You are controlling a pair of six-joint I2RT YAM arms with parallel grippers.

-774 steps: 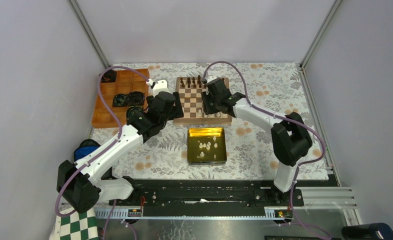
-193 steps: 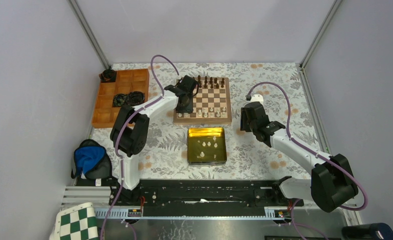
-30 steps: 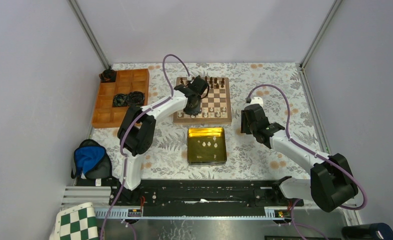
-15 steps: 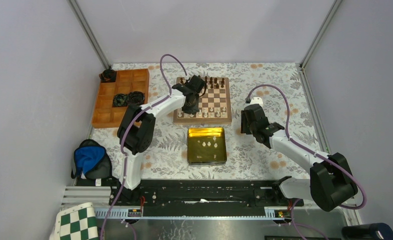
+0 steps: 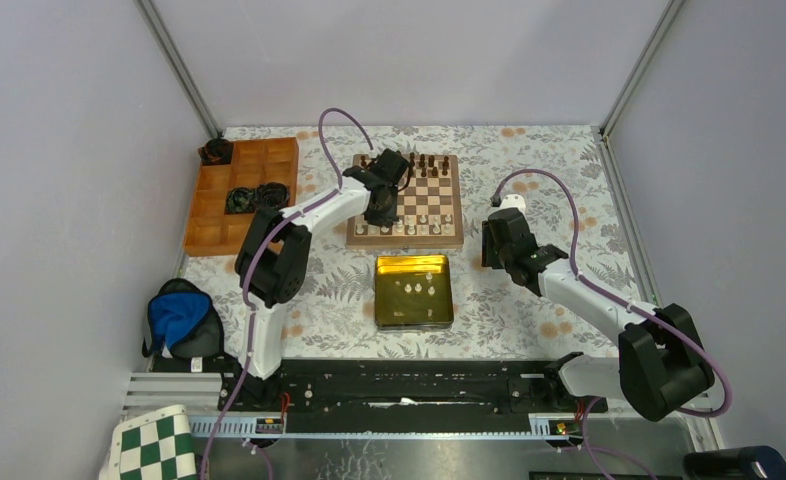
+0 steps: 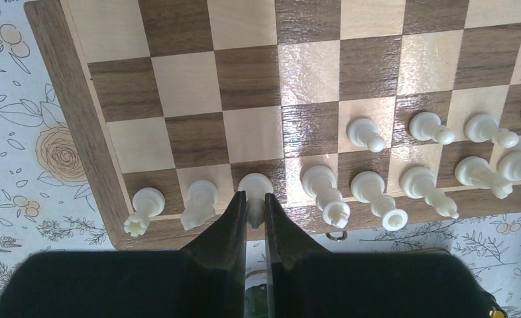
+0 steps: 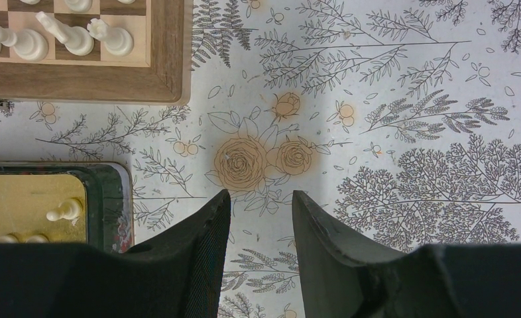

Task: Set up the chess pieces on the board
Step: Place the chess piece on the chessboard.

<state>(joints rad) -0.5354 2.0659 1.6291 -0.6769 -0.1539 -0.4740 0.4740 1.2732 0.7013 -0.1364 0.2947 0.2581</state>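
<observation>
The board (image 5: 431,195) lies at the back middle of the table. In the left wrist view, cream-white chess pieces (image 6: 324,189) line its near row beside the rim (image 6: 69,86), with a few more (image 6: 364,132) one row further in. My left gripper (image 6: 253,199) is shut on one cream-white piece (image 6: 255,185) whose base stands on the third square from the corner, right of a rook (image 6: 142,209) and a knight (image 6: 200,202). My right gripper (image 7: 261,195) hangs open and empty over the floral cloth right of the board (image 7: 165,79). Seen from above, the left gripper (image 5: 381,205) is at the board's near left and the right gripper (image 5: 496,245) is off its right side.
A gold tin (image 5: 414,315) in front of the board holds several loose white pieces (image 7: 64,211). Dark pieces (image 5: 424,160) stand on the board's far rows. An orange compartment tray (image 5: 239,190) sits at the left, a blue bag (image 5: 177,312) and a green-and-white mat (image 5: 154,450) nearer.
My left gripper has come down to the board's near row and shut on the piece. The right arm has moved off the board to the right.
</observation>
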